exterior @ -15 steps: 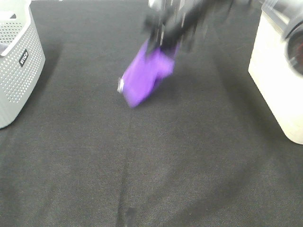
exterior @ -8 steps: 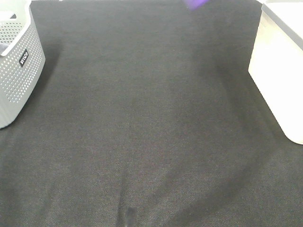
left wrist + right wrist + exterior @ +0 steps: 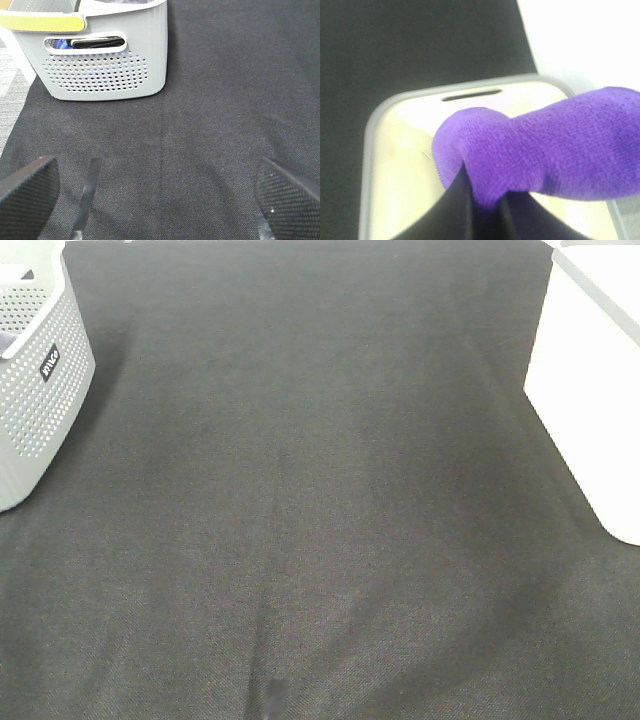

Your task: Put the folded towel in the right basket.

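Above the right basket point(image 3: 405, 165), the folded purple towel point(image 3: 545, 150) is hanging from the right gripper point(image 3: 490, 212).
On the left, the grey perforated basket point(image 3: 100, 65) is standing on the black cloth point(image 3: 320, 520), and the left gripper point(image 3: 160, 195) is hovering nearby with jaws spread; rightward, the right gripper's jaws are pinching the fuzzy, bunched towel over the pale, grey-rimmed basket's opening.
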Robot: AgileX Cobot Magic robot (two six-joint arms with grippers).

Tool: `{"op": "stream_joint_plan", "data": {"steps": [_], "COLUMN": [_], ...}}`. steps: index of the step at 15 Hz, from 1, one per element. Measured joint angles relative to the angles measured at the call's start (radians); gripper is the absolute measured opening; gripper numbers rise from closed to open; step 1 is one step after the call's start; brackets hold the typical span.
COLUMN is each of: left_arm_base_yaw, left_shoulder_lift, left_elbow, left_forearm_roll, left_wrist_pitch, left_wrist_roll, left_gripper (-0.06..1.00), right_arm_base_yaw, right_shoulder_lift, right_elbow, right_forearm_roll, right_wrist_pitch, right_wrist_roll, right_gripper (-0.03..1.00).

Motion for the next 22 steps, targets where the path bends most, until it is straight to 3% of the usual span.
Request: {"op": "stream_joint_plan", "data": {"steps": [2, 3, 5, 6, 7, 11, 13, 14, 16, 19, 22], "left_arm_base_yaw": [0.000, 0.000, 0.000, 0.000, 0.000, 0.000, 0.000, 0.000, 0.000, 0.000, 0.000], "left_shoulder_lift": [0.000, 0.000, 0.000, 0.000, 0.000, 0.000, 0.000, 0.000, 0.000, 0.000, 0.000], "left_elbow": [0.000, 0.000, 0.000, 0.000, 0.000, 0.000, 0.000, 0.000, 0.000, 0.000, 0.000], "left_forearm_roll": [0.000, 0.000, 0.000, 0.000, 0.000, 0.000, 0.000, 0.000, 0.000, 0.000, 0.000], "left_wrist_pitch": [0.000, 0.000, 0.000, 0.000, 0.000, 0.000, 0.000, 0.000, 0.000, 0.000, 0.000], "left_wrist_roll": [0.000, 0.000, 0.000, 0.000, 0.000, 0.000, 0.000, 0.000, 0.000, 0.000, 0.000], "left_gripper": [0.99, 0.99, 0.99, 0.99, 0.99, 0.99, 0.99, 0.99, 0.99, 0.99, 0.99], "right_arm_base_yaw": [-0.004, -0.004, -0.003, -0.003, -0.003, 0.026, 0.125, 0.125, 0.221, 0.307, 0.312], "right_shoulder_lift": [0.033, 0.044, 0.051, 0.051, 0.051, 0.043, -0.004, -0.004, -0.097, -0.335, -0.695], "right_elbow": [0.031, 0.051, 0.093, 0.113, 0.128, 0.136, 0.143, 0.143, 0.183, 0.451, 0.939], "right_forearm_roll": [0.052, 0.078, 0.085, 0.089, 0.099, 0.091, 0.002, 0.002, -0.005, -0.004, 0.004], "right_wrist_pitch": [0.000, 0.000, 0.000, 0.000, 0.000, 0.000, -0.001, -0.001, -0.002, -0.004, -0.090], "right_wrist_roll": [0.017, 0.020, 0.017, 0.011, 0.010, 0.014, 0.031, 0.031, 0.048, 0.067, 0.075], "right_gripper": [0.12, 0.27, 0.76, 0.89, 0.94, 0.97, 0.97, 0.97, 0.97, 0.97, 0.96]}}
